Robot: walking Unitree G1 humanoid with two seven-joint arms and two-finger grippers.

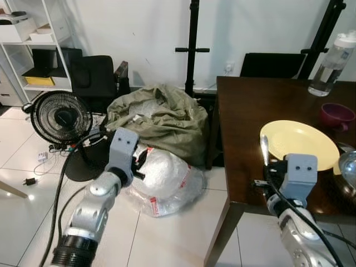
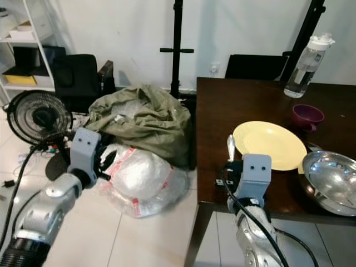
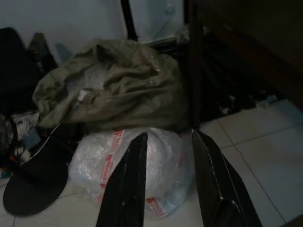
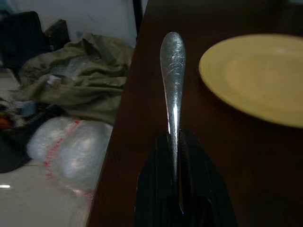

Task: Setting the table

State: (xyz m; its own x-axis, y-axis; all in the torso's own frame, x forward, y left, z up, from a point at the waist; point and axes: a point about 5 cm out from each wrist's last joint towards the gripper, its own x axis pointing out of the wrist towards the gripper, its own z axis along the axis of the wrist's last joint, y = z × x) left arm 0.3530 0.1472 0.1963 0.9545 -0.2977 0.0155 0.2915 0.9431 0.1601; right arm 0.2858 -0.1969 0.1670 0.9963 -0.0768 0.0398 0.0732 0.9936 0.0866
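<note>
So the right hand (image 4: 176,156) is pinched tight on a silver utensil (image 4: 172,71), handle end sticking out ahead of it, hovering over the dark surface (image 2: 222,105) near its edge. The yellow plate (image 2: 270,144) sits just beyond, off to its right. Looks like the cutlery-placing step; next it probably needs lowering flat beside the plate. The left hand (image 3: 165,179) hangs fingers apart over the floor stuff.

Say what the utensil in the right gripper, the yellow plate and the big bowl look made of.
Utensil in the right gripper: polished metal, finely scratched, bright glints. Yellow plate: probably glazed ceramic or melamine, smooth, soft sheen. Bowl: likely stainless steel, mirror-like reflections.
</note>
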